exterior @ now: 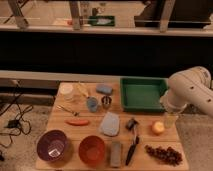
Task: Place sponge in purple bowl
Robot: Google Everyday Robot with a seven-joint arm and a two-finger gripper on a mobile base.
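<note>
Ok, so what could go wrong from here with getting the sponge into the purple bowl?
The gripper hangs open at the right edge of the table, far from the sponge, so it could snag the green tray crossing over. The larger folded cloth looks similar and might be grabbed instead. The orange bowl sits right beside the purple bowl, so a drop could miss.

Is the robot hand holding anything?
Nothing is held. The gripper hangs open at the right edge of the wooden table, apart from the small blue-grey sponge lying on it.
</note>
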